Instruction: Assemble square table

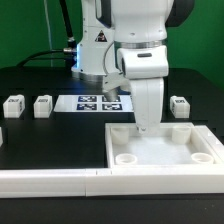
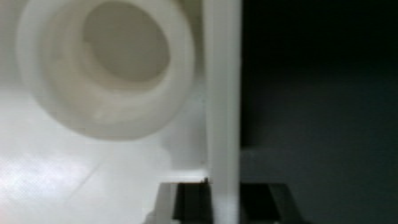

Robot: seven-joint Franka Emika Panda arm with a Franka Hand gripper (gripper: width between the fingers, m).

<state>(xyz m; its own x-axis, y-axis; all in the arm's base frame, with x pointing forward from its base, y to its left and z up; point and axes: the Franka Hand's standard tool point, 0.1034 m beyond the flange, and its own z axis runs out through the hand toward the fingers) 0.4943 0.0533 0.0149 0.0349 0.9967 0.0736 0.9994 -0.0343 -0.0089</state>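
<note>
The fingers (image 2: 182, 205) stand narrow, one dark pad on either side of the raised rim (image 2: 222, 100) of the square slab (image 1: 165, 148), and they look pressed against it, so I judge the gripper (image 1: 145, 125) to be pinching that rim and nothing else. In the wrist view one round socket (image 2: 107, 60) lies just beside the pinched rim, and it is empty. In the exterior view the slab lies flat at the table's (image 1: 40, 140) near edge, toward the exterior view's right, close up against the border wall (image 1: 60, 180) that runs along that edge. The gripper sits on the slab's far rim. The two near corner sockets (image 1: 127, 157) hold nothing, and no leg stands in any socket that shows. Three leg blocks (image 1: 43, 104) lie loose toward the table's far edge. Two are near its far corner on the exterior view's left, and one (image 1: 180, 105) is on the right, just beyond the slab (a fourth may be hidden by the arm). The marker board (image 1: 100, 101) lies between them. By my reading the assembly is barely begun: the slab is only being gripped for placing, and all the legs remain to be fitted.
</note>
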